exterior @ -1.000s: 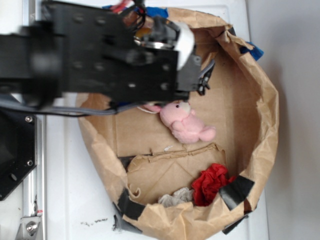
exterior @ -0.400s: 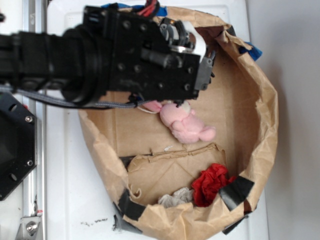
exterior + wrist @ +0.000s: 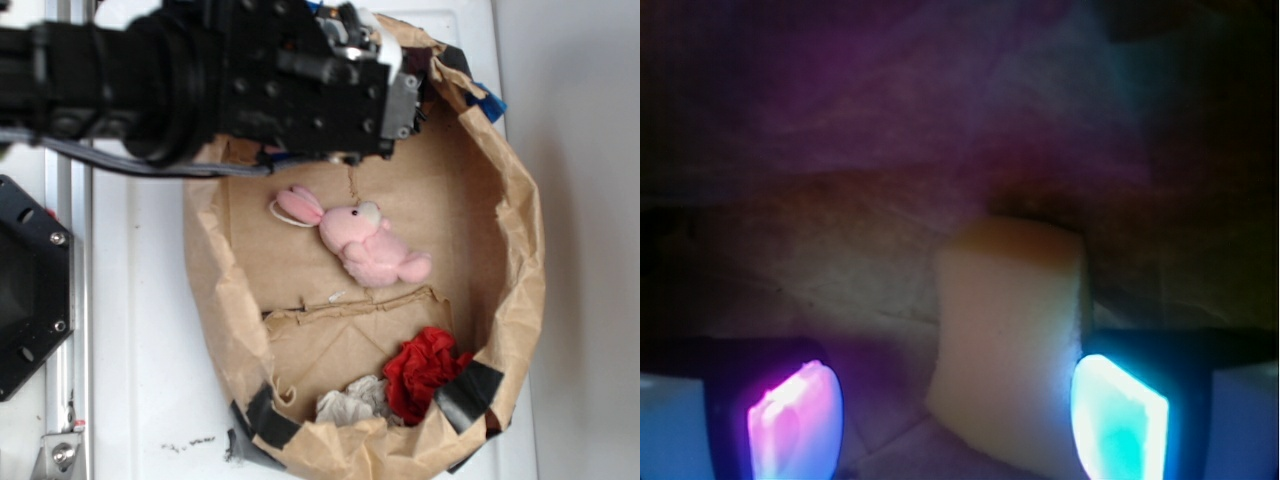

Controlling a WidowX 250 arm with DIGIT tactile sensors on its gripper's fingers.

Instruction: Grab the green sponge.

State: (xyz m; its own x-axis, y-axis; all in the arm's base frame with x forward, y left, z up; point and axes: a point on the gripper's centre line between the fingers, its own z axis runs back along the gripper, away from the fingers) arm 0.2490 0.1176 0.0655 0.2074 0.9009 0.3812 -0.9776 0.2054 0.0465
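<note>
Since a second ago my arm has slid up toward the top rim of the paper bag (image 3: 520,230), so the pink bunny (image 3: 365,243) is now fully uncovered, ear and all, and the bag's left wall looks drawn in a bit.

Exterior view: my gripper (image 3: 400,95) hangs over the bag's upper edge, above the bunny. The red cloth (image 3: 422,365) sits at the bag's lower end, well away from me. No sponge visible here, my arm hides that corner.

Wrist view: there it is, the green sponge (image 3: 1008,345), pale foam face toward me, a dark edge down its right side. It sits between my jaws, which are spread apart, closer to the cyan-lit fingertip (image 3: 1115,415) than the pink one. Looks like I'm lined up to close.
</note>
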